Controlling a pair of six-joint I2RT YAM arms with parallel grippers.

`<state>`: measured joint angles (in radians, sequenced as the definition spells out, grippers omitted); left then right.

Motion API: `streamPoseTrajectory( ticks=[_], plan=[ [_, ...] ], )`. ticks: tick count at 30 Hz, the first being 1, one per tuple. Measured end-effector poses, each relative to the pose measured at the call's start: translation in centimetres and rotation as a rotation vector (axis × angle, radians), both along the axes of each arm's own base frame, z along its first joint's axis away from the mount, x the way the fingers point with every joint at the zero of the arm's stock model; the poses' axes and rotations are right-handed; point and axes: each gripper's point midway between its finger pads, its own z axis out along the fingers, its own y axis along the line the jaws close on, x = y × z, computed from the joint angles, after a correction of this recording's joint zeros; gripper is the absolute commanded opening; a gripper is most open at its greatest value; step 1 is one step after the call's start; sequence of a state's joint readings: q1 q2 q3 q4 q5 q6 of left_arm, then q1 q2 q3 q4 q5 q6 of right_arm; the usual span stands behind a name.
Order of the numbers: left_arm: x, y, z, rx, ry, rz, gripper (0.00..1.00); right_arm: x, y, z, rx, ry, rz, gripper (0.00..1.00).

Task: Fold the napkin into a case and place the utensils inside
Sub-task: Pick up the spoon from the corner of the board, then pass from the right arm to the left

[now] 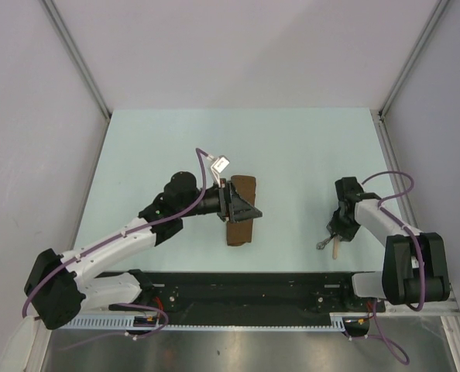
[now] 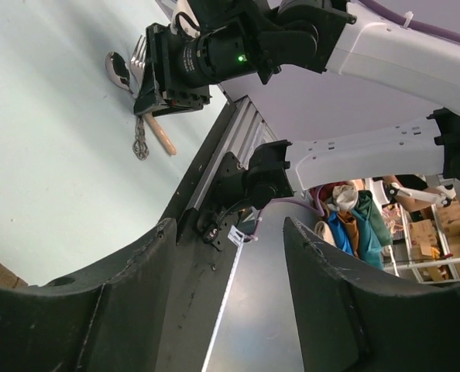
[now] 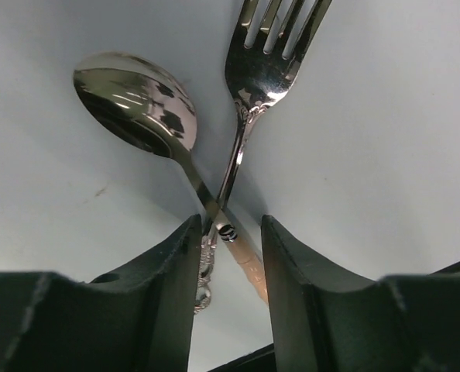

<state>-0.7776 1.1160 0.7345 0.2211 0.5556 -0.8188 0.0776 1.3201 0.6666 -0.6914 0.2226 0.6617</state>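
- Step in hand, judged: utensil pickup. Right gripper [image 3: 230,229] straddles the crossed handles of spoon [image 3: 133,101] and fork [image 3: 265,62], right side of counter [image 1: 292,147]; cannot tell whether it pinches them.
- Napkin [image 1: 241,232] lies folded mid-counter; left gripper [image 1: 244,208] above it, jaws apart, empty.
- Next: secure both handles, carry to the napkin's opening.

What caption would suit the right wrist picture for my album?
Right gripper straddling the crossed handles of a spoon and fork lying on the pale table.

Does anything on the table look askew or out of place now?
Yes: the spoon and the fork lie crossed like an X instead of side by side. Their handles cross between the fingers of the right gripper. The folded napkin shows nothing odd.
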Motion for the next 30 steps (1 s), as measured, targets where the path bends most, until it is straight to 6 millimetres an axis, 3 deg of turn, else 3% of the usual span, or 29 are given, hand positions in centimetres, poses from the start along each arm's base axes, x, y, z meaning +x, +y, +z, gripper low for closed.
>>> streamPoseTrajectory(
  ticks=[4,11,14,16,20,22,26,30],
  plan=[
    [-0.1,0.1,-0.1,0.005,-0.008,-0.007,0.60,0.3,0.1,-0.2,0.004,-0.015,-0.009,0.21],
    [-0.1,-0.1,-0.3,0.009,-0.010,-0.016,0.65,0.3,0.1,0.7,-0.012,-0.049,-0.025,0.12],
    [0.0,-0.5,-1.4,0.027,0.013,-0.030,0.67,0.2,0.1,1.4,-0.012,-0.072,-0.035,0.11],
    [0.1,-0.7,-2.1,0.041,0.030,-0.034,0.67,0.2,0.1,1.6,-0.011,-0.080,-0.035,0.05],
    [-0.1,-1.3,-3.2,0.063,0.046,-0.052,0.83,0.3,0.8,2.3,-0.008,-0.081,-0.013,0.00],
    [-0.3,-1.8,-3.6,0.075,0.038,-0.071,0.84,1.1,2.6,3.4,-0.005,-0.123,0.046,0.00],
    [-0.3,-3.8,-4.7,0.106,0.020,-0.102,0.86,3.4,8.6,7.0,0.088,-0.272,0.172,0.00],
    [0.0,-4.8,-8.2,0.182,0.044,-0.098,0.86,5.5,14.1,10.7,0.218,-0.410,0.210,0.00]
  ],
)
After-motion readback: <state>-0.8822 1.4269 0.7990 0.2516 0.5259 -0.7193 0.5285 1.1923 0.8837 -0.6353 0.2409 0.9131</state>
